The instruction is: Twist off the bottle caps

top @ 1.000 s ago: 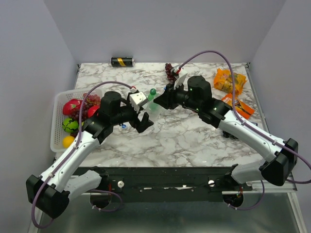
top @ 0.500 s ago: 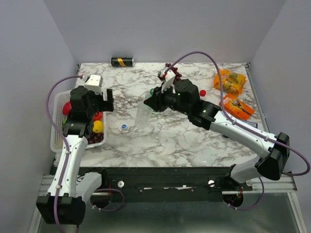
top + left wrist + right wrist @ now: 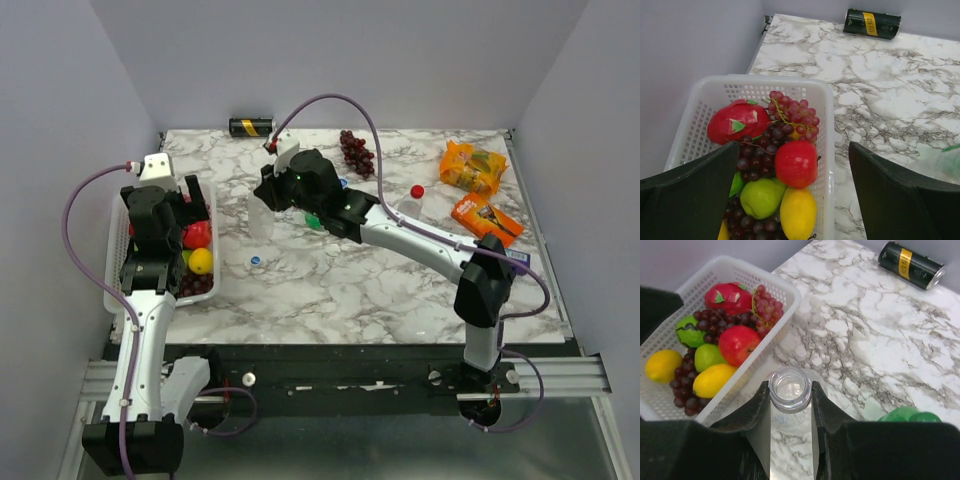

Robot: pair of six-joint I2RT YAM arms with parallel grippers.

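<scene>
My right gripper [image 3: 263, 196] is shut on the neck of a clear bottle [image 3: 260, 220], held upright beside the basket. In the right wrist view the gripper [image 3: 790, 392] pinches the bottle [image 3: 789, 385], whose mouth is open with no cap. A small blue cap [image 3: 256, 261] lies on the table below it. The green bottle [image 3: 313, 218] lies behind my right wrist and shows in the right wrist view [image 3: 905, 415]. A clear bottle with a red cap [image 3: 415, 196] lies further right. My left gripper [image 3: 172, 205] hangs open and empty over the fruit basket [image 3: 795, 200]. The longer clear bottle is the one in my right gripper.
A white basket [image 3: 116, 262] of fruit and grapes sits at the left edge, also in the left wrist view [image 3: 826, 165]. A black-and-gold can [image 3: 251, 127] lies at the back. Loose grapes [image 3: 357, 152] and orange snack packs [image 3: 472, 165] lie back right.
My right gripper has carried the clear bottle leftward to the basket's side. My left arm has swung left and back from mid-table to over the basket, open.
</scene>
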